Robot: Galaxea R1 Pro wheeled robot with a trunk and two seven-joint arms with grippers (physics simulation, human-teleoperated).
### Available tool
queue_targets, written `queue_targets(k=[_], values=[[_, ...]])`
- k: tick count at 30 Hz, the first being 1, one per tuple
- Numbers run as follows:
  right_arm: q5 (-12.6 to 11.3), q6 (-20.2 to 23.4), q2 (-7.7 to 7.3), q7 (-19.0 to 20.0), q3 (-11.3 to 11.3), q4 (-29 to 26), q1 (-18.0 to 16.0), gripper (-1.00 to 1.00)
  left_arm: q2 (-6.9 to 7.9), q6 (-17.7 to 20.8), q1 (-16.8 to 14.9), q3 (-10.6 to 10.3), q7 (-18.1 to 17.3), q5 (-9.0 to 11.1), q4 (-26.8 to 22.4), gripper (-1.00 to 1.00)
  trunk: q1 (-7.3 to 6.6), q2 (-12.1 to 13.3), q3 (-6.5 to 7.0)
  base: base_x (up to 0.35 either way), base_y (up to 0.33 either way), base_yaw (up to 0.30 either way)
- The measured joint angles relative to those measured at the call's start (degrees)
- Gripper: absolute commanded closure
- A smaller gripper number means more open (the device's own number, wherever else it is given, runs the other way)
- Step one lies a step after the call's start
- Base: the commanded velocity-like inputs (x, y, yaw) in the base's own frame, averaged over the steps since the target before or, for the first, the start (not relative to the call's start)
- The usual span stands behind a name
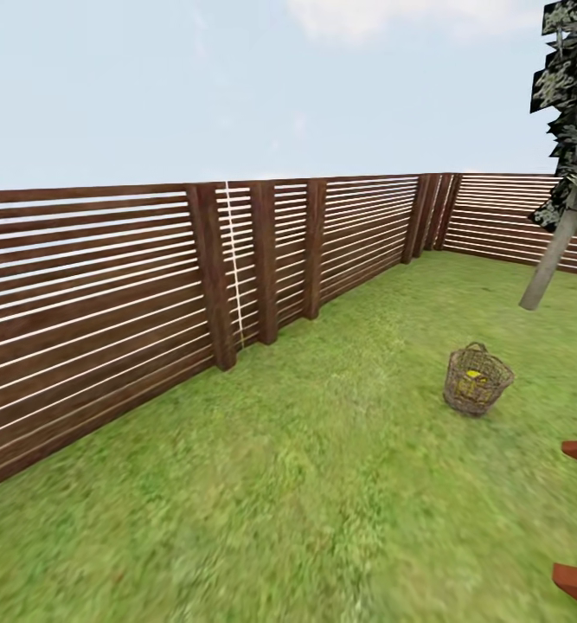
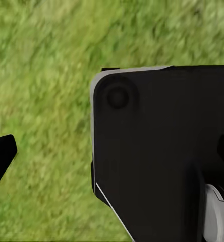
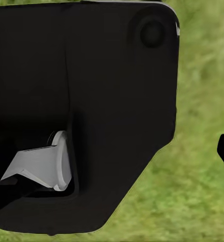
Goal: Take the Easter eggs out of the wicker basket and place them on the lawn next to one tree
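Robot should roll closer to the round tan wicker basket (image 1: pixel 477 379) holding yellow eggs (image 1: pixel 474 375), well away from either claw, both open and empty.

Eggs (image 1: pixel 474 375) in basket (image 1: pixel 477 381); tree (image 1: pixel 552 260) behind, right.

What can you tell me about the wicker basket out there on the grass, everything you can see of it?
The wicker basket is round, tan-brown and open-weave, so light shows through its sides. It stands upright on the lawn, apart from the wooden fence and on the near side of the pale-trunked tree. Something bright yellow lies inside, seen through the weave; how many eggs cannot be told from here. Nothing else touches it.
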Motion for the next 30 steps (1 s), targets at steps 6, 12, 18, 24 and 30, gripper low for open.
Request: queue_targets(k=[6, 12, 18, 24, 30], values=[[0.0, 0.0, 0.00, 0.0, 0.0, 0.0, 0.0, -1.00, 0.00, 0.0, 0.0, 0.0, 0.0, 0.0, 0.0, -1.00, 0.00, 0.0, 0.00, 0.308, 0.097, -0.231], [0.0, 0.0, 0.00, 0.0, 0.0, 0.0, 0.0, -1.00, 0.00, 0.0, 0.0, 0.0, 0.0, 0.0, 0.0, -1.00, 0.00, 0.0, 0.00, 0.308, 0.097, -0.266], [0.0, 0.0, 0.00, 0.0, 0.0, 0.0, 0.0, -1.00, 0.00, 0.0, 0.0, 0.0, 0.0, 0.0, 0.0, -1.00, 0.00, 0.0, 0.00, 0.308, 0.097, -0.229], [0.0, 0.1, 0.00, 0.0, 0.0, 0.0, 0.0, -1.00, 0.00, 0.0, 0.0, 0.0, 0.0, 0.0, 0.0, -1.00, 0.00, 0.0, 0.00, 0.308, 0.097, -0.184], [0.0, 0.1, 0.00, 0.0, 0.0, 0.0, 0.0, -1.00, 0.00, 0.0, 0.0, 0.0, 0.0, 0.0, 0.0, -1.00, 0.00, 0.0, 0.00, 0.307, 0.096, -0.094]])
